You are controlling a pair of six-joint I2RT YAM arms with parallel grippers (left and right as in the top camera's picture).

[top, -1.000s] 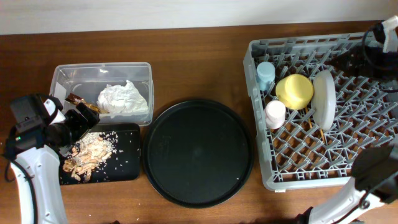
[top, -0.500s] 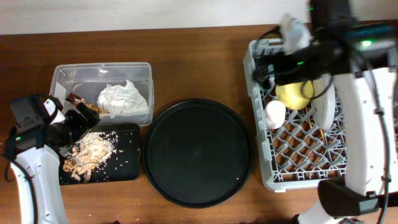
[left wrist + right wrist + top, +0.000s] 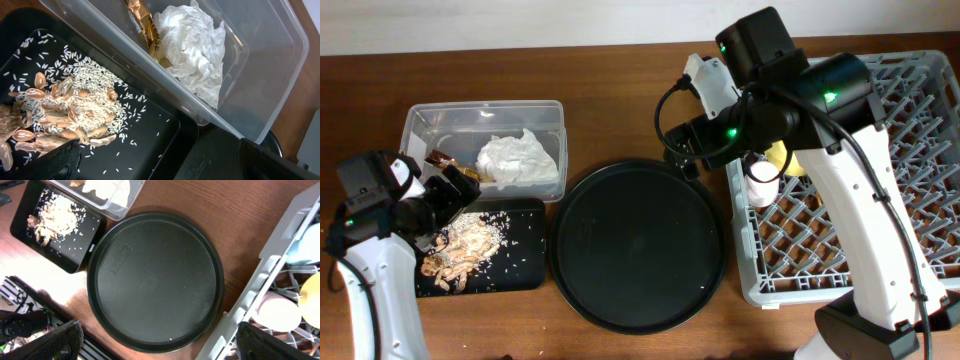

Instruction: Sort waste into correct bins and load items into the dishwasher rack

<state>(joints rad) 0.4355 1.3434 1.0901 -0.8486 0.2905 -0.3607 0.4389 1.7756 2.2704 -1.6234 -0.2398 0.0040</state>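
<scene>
The clear tub (image 3: 420,125) holds the white napkin (image 3: 520,158) and the brown-and-gold wrapper (image 3: 455,165). The shallow black tray (image 3: 520,265) holds tan food scraps (image 3: 460,245) and rice. My left gripper (image 3: 445,195) hovers open and empty where tub and tray meet; its wrist view shows the napkin (image 3: 192,45), wrapper (image 3: 147,30) and scraps (image 3: 65,110). My right gripper (image 3: 682,158) is open and empty above the left edge of the grey rack (image 3: 920,200). The pink cup (image 3: 761,185) and yellow bowl (image 3: 778,160) stand in the rack. The blue cup (image 3: 305,245) shows only in the right wrist view. Plate and chopsticks are hidden by the arm.
The big round black tray (image 3: 638,245) lies between the bins and the rack, with nothing on it, and fills the right wrist view (image 3: 155,280). The table's front edge runs just below it (image 3: 55,305).
My right arm has swung from the far right of the rack to its left edge, over the round tray's rim. The left arm and the waste have not moved.
</scene>
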